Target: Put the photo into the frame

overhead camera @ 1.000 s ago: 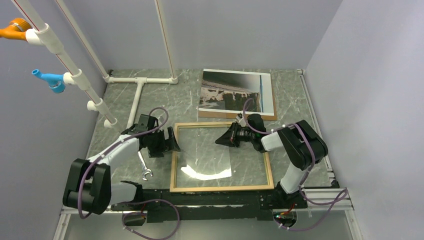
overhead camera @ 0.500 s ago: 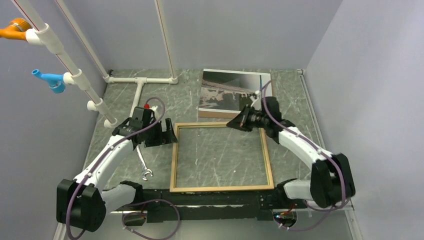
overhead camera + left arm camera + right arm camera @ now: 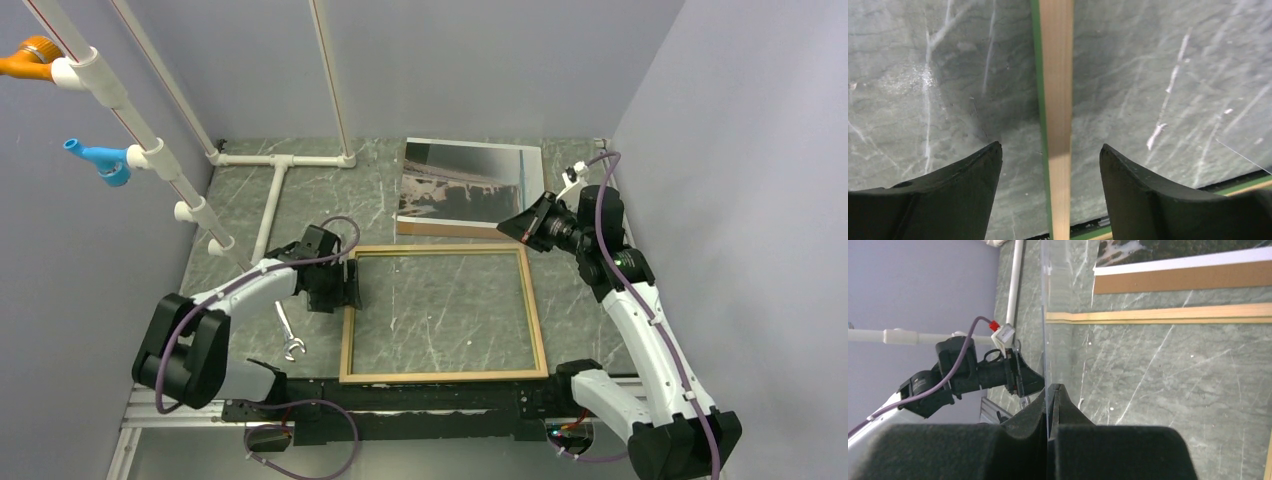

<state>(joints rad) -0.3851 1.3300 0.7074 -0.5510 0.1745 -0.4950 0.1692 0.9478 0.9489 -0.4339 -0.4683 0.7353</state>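
The frame [image 3: 347, 335] lies flat mid-table, tan wood face up, with a green edge showing in the left wrist view. My left gripper [image 3: 350, 289] is open and straddles the frame's left rail [image 3: 1057, 75], both fingers clear of the wood. The photo [image 3: 470, 180] lies at the back on a brown backing board [image 3: 440, 229]. My right gripper [image 3: 512, 228] hovers above the frame's far right corner. It is shut on the edge of a thin clear pane [image 3: 1044, 315], which stands edge-on between its fingers [image 3: 1068, 410].
A small wrench [image 3: 289, 336] lies left of the frame. White PVC pipes [image 3: 275, 190] cross the back left of the table. Grey walls enclose the table on three sides. The backing board's strip [image 3: 1188, 279] sits just beyond the frame's far rail [image 3: 1158, 315].
The right gripper shut on the clear pane and carried it up and back to the right, out of the frame. The left gripper stayed over the frame's left rail, its jaws narrowing slightly.
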